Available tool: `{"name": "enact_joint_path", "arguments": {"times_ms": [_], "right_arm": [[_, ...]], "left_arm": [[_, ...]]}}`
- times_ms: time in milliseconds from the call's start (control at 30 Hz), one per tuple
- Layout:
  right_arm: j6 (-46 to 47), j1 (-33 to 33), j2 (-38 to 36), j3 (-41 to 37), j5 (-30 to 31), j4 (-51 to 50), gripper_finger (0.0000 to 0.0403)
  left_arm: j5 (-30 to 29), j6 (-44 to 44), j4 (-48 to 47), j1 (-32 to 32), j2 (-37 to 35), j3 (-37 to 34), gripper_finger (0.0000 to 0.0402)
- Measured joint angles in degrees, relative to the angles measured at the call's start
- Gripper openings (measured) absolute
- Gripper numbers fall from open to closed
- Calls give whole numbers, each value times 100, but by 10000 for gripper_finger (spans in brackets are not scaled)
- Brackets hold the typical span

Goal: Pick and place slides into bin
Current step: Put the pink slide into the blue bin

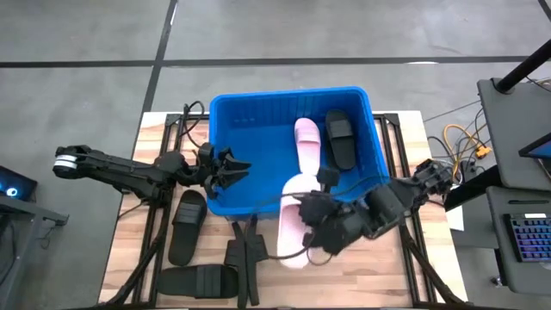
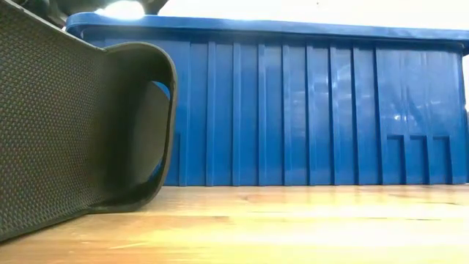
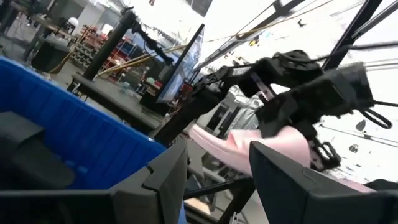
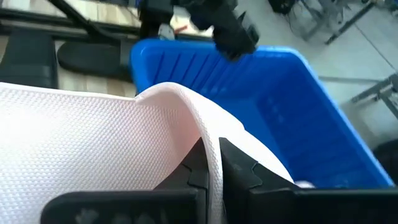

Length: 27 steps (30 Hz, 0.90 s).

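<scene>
The blue bin (image 1: 258, 120) stands at the table's middle, with one pink slide (image 1: 308, 142) and one black slide (image 1: 340, 138) lying inside. My right gripper (image 1: 308, 211) is shut on a second pink slide (image 1: 293, 237), which hangs over the bin's near rim. My left gripper (image 1: 234, 169) hovers open at the bin's left wall, nothing between its fingers (image 3: 168, 180). Two black slides (image 1: 187, 226) (image 1: 198, 280) lie soles down on the table's near left. A third, on its side, fills the low view's left side (image 2: 80, 125). My right gripper pinches the pink slide's strap (image 4: 208, 146) between its two fingers (image 4: 239, 168), a single layer of the band running through them. The fingers slant down from the table's right. The slide is lifted clear of the table, its textured sole (image 4: 74, 143) hanging beside the fingers.
A black slide lies on its side on the table just near of the bin. Cables and a keyboard (image 1: 525, 237) sit off the table's right edge. Bare wood shows at the near right and along the bin's near wall (image 2: 308, 110).
</scene>
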Motion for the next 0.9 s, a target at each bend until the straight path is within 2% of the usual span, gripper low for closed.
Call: {"name": "enact_joint_path", "arguments": {"times_ms": [67, 200, 333, 400, 600, 733, 900], "right_arm": [[-347, -194, -121, -44, -272, 172, 12], [-827, -734, -315, -243, -1251, 399, 12], [-1607, -1315, -421, -575, -1615, 679, 12], [-1958, -1647, -538, -830, -1982, 888, 12], [-2960, -2745, -1036, -1961, -3199, 1845, 12], [-3481, -3487, -1494, -2792, -3683, 2487, 12], [-4137, -4319, -2068, -3931, -4659, 3430, 12]], "left_arm": [[4, 2, 77, -4, -6, 0, 160], [4, 4, 199, -4, -30, 0, 160], [-13, 189, 267, -2, -63, 0, 160], [-44, 353, 350, 2, -73, 0, 160], [-411, 743, 655, 4, -94, 54, 160], [-954, 1028, 724, 4, -121, 61, 160], [-1526, 1285, 760, 7, -133, 61, 160]]}}
